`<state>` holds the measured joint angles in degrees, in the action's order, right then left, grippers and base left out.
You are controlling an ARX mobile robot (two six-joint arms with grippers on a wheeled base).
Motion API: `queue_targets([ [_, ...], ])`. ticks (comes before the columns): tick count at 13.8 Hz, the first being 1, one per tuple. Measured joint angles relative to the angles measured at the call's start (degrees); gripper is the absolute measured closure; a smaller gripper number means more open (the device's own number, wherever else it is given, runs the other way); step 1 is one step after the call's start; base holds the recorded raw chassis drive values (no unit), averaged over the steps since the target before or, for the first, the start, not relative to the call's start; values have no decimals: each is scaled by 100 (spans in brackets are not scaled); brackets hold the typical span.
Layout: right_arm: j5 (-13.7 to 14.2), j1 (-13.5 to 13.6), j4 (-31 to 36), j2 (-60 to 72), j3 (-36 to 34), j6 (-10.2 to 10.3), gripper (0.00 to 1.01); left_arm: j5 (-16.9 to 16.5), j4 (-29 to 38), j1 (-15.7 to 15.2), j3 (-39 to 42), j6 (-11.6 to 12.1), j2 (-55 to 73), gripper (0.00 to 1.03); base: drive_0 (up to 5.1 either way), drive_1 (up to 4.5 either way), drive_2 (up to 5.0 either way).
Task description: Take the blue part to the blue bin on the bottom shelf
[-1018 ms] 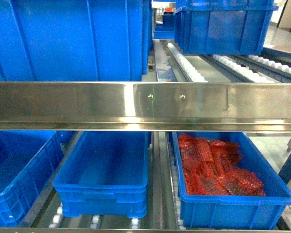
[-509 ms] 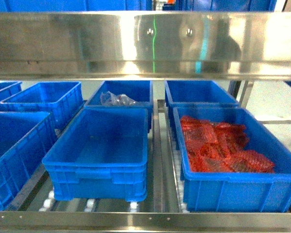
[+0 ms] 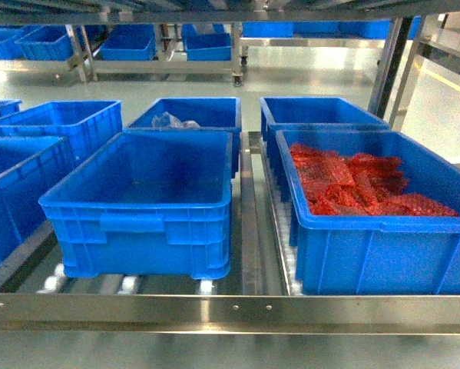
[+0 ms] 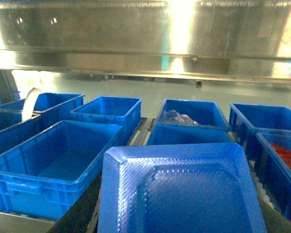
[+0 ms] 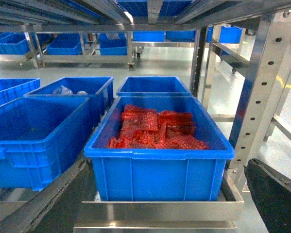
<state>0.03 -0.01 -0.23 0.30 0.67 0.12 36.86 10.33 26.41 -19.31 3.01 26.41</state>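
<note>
blue bin [image 3: 141, 207] on bottom shelf [image 3: 230, 311], beside red-bag crate [image 3: 383, 238]

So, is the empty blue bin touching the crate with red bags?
Apart. The head view shows the steel divider rail running between the blue bin and the crate.

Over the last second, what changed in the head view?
The head camera dropped: the upper shelf rail slid up out of frame, and the bottom shelf now fills the view. Bins themselves didn't move: the empty blue bin sits left of the divider, the crate with red bags right. No gripper visible in the head view.
</note>
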Motion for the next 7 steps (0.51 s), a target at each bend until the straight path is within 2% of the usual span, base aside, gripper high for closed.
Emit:
queue_targets([
  [7,-11,0,-4,0,0,0,3,0,4,0,0,0,0,59,0,0,0],
])
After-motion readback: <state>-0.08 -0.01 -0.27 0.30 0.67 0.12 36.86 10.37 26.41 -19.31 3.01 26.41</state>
